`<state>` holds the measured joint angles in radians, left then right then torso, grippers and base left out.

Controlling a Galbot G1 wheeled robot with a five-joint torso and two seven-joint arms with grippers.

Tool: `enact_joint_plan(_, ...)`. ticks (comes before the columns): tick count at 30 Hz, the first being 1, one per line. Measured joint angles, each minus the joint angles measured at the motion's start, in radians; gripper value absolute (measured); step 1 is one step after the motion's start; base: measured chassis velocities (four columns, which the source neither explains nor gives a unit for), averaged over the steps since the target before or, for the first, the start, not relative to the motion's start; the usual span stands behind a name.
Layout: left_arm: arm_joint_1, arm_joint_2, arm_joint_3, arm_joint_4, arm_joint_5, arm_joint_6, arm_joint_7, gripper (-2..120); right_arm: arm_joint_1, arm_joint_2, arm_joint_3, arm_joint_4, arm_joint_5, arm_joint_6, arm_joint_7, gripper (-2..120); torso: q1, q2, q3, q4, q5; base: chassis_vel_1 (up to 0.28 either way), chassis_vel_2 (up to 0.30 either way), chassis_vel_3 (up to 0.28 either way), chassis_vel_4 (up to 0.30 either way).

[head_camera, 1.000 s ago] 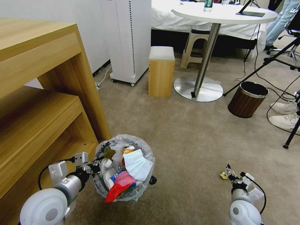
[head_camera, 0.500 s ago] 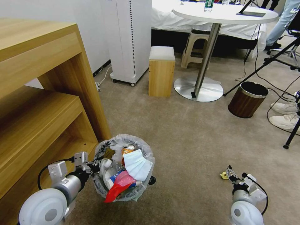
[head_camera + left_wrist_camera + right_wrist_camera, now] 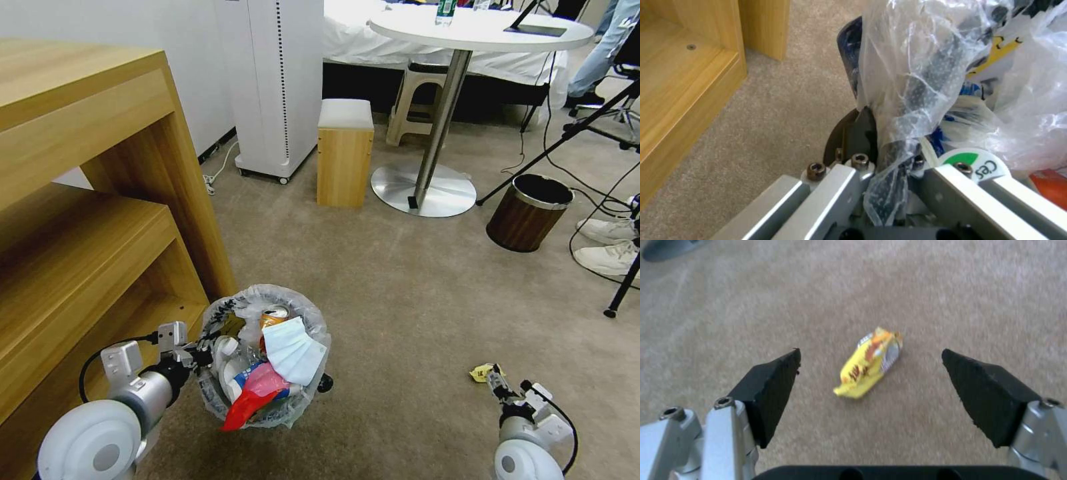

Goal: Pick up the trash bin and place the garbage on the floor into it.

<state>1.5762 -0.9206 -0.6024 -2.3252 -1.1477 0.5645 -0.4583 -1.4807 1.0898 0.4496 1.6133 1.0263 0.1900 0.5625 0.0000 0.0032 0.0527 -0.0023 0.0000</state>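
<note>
Right wrist view: yellow wrapper (image 3: 870, 362) on floor (image 3: 951, 290), between wide-open right gripper (image 3: 871, 373) fingers.

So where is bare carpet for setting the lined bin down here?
Bare beige carpet spreads between the bag-lined trash bin, held by the left gripper, and the yellow wrapper under the open right gripper. It is crowded by the wooden shelf and the brown bin.

Lined trash bin (image 3: 267, 360) full; yellow wrapper (image 3: 870, 362) on floor (image 3: 400, 287).
</note>
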Motion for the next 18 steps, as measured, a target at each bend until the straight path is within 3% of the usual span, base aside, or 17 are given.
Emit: enact_joint_plan(18,-0.002,0.016,-0.005,-0.008,-0.015,-0.001,-0.002,0,0.043,0.044,-0.039,-0.091,0.006,-0.025,0.015,81,0.000,0.000,0.000,0.0000,-0.0001,0.000,0.000,0.000,0.000)
